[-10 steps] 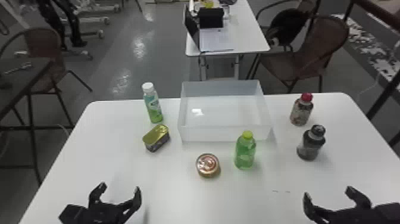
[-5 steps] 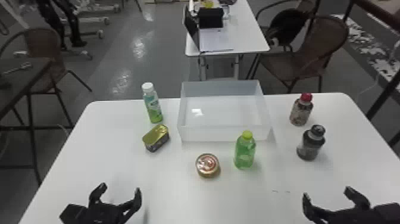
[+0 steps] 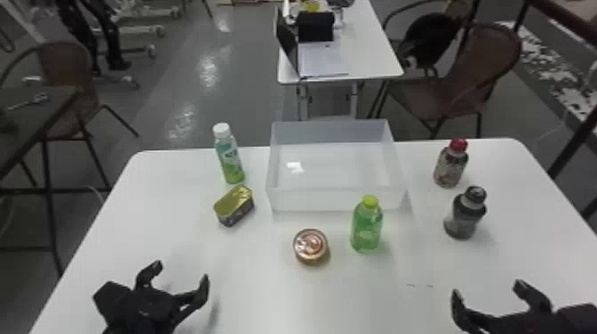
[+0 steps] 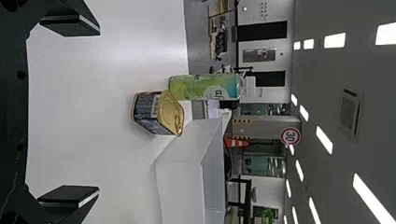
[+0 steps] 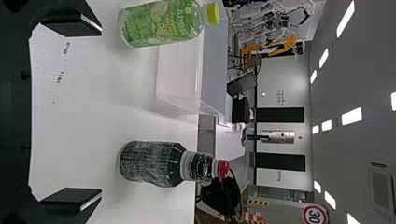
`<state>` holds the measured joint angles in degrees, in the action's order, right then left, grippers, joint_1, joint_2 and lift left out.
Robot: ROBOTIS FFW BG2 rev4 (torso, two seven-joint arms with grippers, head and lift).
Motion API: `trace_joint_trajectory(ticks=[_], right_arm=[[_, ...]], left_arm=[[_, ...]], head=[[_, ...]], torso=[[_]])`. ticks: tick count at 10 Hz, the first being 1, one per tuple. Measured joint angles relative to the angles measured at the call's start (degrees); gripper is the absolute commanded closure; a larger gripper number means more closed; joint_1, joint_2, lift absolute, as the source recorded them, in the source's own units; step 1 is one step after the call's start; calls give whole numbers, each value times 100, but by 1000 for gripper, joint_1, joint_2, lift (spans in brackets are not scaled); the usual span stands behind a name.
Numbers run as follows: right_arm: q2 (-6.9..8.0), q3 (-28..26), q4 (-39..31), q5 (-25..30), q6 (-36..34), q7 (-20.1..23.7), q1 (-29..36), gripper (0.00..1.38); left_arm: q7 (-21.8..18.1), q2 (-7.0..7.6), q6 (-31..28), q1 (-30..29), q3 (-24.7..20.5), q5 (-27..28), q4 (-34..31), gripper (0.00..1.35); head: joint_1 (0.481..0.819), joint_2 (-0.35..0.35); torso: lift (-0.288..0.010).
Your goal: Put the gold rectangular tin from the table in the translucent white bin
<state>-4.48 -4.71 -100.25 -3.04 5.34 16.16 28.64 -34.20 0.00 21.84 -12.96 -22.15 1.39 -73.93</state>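
Since the earlier frames, the left hand (image 3: 180,271) has edged a little farther forward over the surface (image 3: 377,306); the right hand (image 3: 487,288) and the things set out are where they were. Both hands are open, fingers spread with nothing between them, the left one over the near left part of the surface and the right one over the near right.

The gold rectangular tin (image 3: 233,205) lies on the surface, left of the translucent white bin (image 3: 333,200) and near it, gold lid up. Just beyond the tin stands a green bottle with a white cap (image 3: 229,155). A round can (image 3: 310,245) sits nearer the robot than the bin, with a green bottle with a yellow-green cap (image 3: 367,225) to its right. Farther right stand a red-capped bottle (image 3: 450,164) and, nearer, a dark bottle (image 3: 465,214).

The surface is white with rounded far corners. Behind it, on a shiny grey floor (image 3: 222,93), is a second white table (image 3: 373,53) with an open laptop (image 3: 288,40) and papers, a brown chair (image 3: 475,75) to its right. At left are another chair (image 3: 66,66) and a dark table (image 3: 26,115). The left wrist view shows ceiling lights (image 4: 323,140) and a round red-rimmed sign (image 4: 291,136).
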Motion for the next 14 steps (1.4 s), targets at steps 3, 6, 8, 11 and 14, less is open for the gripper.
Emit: trace_joint_trajectory(ticks=[3, 6, 8, 11, 14], right_arm=[[0, 25, 29, -8, -37, 19, -44, 84], [5, 67, 89, -4, -60, 67, -131, 84], [9, 75, 128, -4, -63, 133, -177, 84], [32, 75, 156, -12, -74, 163, -193, 84], [65, 75, 208, -8, -76, 220, -239, 84]], left_arm=[[-451, 0, -110, 419, -446, 361, 230, 98], [-862, 11, -266, 879, -360, 473, 650, 101], [-1026, 223, -357, 1263, -152, 612, 1009, 98], [-1041, 409, -391, 1725, -304, 1059, 1445, 98], [-1166, 660, -498, 2220, -280, 1492, 1936, 96]], head=[[695, 131], [695, 105], [695, 87], [695, 104], [695, 121]], torso=[[-56], [-56], [-56], [-56], [-56]])
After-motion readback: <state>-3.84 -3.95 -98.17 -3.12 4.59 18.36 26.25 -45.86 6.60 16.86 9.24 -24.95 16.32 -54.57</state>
